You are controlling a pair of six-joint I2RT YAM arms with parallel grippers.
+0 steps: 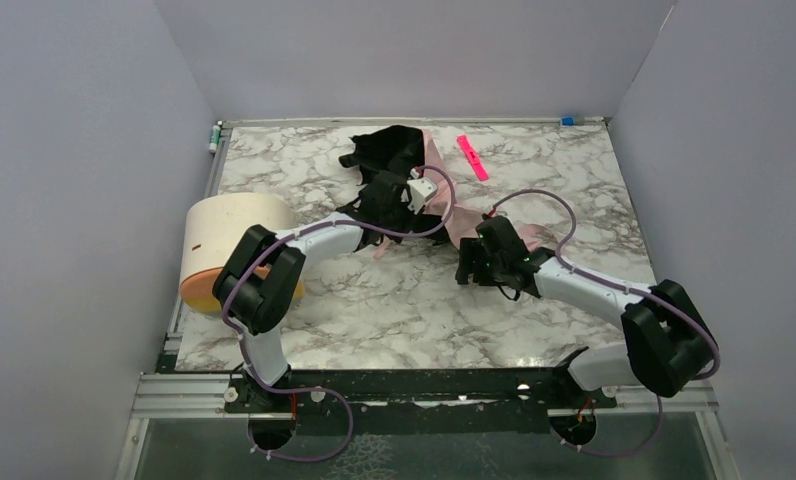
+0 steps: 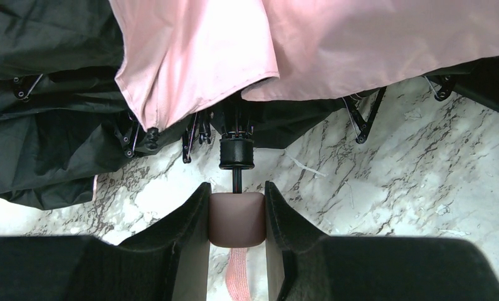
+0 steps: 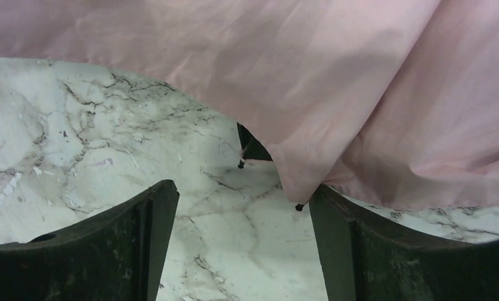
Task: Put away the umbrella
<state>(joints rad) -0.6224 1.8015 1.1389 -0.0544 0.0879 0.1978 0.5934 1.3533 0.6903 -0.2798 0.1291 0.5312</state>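
Observation:
The umbrella lies half folded at the table's back centre, its black lining [image 1: 389, 150] bunched up and its pale pink fabric [image 1: 456, 218] spread to the right. My left gripper [image 1: 379, 185] is shut on the umbrella's small pink handle [image 2: 237, 218]. The thin black shaft [image 2: 236, 179] runs from the handle into the canopy [image 2: 234, 50], and the pink strap [image 2: 237, 276] hangs between the fingers. My right gripper [image 1: 474, 255] is open and empty, low over the marble. In the right wrist view [image 3: 241, 207] the pink fabric's edge [image 3: 335, 81] and a rib tip touch or nearly touch the right finger [image 3: 360, 244].
A cream cylinder with an orange end [image 1: 229, 245] lies at the left edge beside my left arm. A bright pink flat strip [image 1: 472, 157] lies at the back right of the umbrella. Grey walls enclose the marble table [image 1: 394, 310] on three sides.

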